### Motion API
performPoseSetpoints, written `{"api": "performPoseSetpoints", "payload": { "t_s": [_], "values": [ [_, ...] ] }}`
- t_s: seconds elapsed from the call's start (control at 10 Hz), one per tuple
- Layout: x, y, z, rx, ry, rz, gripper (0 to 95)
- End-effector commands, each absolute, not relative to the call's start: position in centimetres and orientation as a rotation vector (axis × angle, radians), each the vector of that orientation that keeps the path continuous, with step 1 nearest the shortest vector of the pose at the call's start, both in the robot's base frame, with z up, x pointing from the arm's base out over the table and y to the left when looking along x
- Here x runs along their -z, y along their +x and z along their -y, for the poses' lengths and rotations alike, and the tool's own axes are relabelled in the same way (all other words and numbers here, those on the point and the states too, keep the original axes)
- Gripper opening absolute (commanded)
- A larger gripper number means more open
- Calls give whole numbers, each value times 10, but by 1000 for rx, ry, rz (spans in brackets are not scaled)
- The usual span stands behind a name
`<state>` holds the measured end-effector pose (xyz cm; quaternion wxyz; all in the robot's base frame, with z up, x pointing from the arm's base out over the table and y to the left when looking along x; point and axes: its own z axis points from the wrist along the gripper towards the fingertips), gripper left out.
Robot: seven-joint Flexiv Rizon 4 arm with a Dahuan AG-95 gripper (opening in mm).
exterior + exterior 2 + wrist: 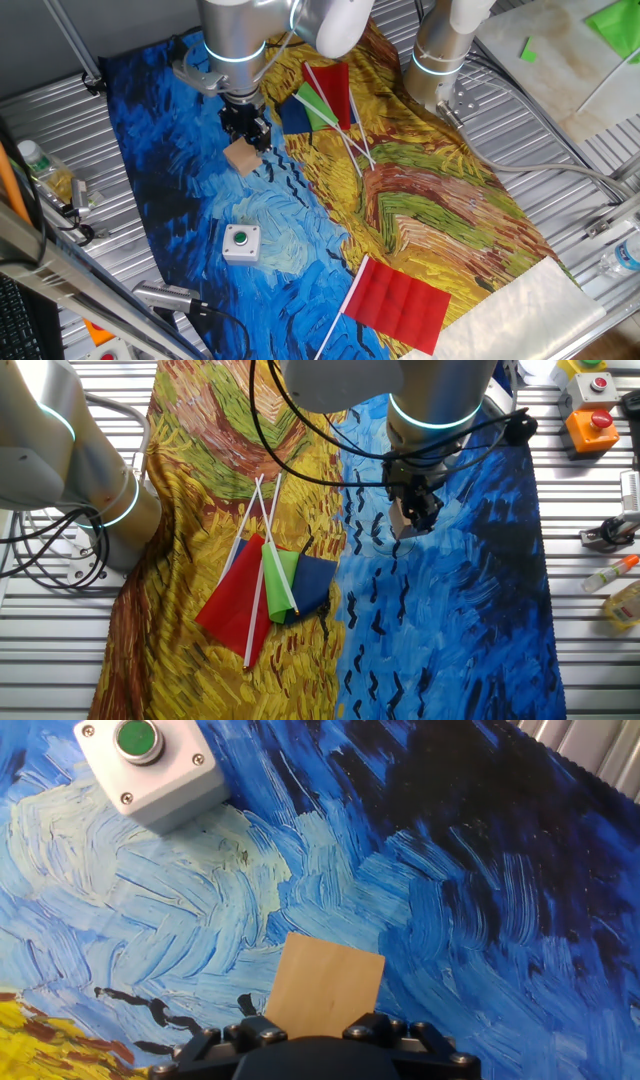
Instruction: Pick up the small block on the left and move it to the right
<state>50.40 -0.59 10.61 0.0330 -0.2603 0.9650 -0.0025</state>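
The small block [241, 156] is a plain tan wooden cube. It sits between the fingers of my gripper [247, 133], just above the blue part of the painted cloth. In the hand view the block [325, 982] fills the lower middle, with the black fingers [262, 1032] pressed against its two sides. In the other fixed view the gripper [414, 512] mostly hides the block [403, 526]. The gripper is shut on the block. Whether the block touches the cloth I cannot tell.
A white box with a green button [241, 242] stands on the cloth nearer the front; it also shows in the hand view [152, 770]. Red, green and blue flags [322, 98] lie right of the gripper. Another red flag [397, 303] lies at the front. A second arm's base [440, 60] stands behind.
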Motion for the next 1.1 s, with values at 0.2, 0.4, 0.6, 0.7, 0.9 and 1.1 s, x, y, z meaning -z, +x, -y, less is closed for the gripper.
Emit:
{"api": "performPoseSetpoints", "payload": {
  "t_s": [0.2, 0.4, 0.6, 0.7, 0.9, 1.1],
  "values": [
    [-106, 504, 5, 9, -813, -2966, 0],
    [-106, 504, 5, -1, -818, -2962, 0],
    [-107, 504, 5, -10, -823, -2957, 0],
    [-109, 504, 6, -10, -827, -2958, 0],
    [-111, 502, 4, -12, -827, -2958, 0],
    [-113, 496, -14, -3, -775, -2975, 0]
  ]
}}
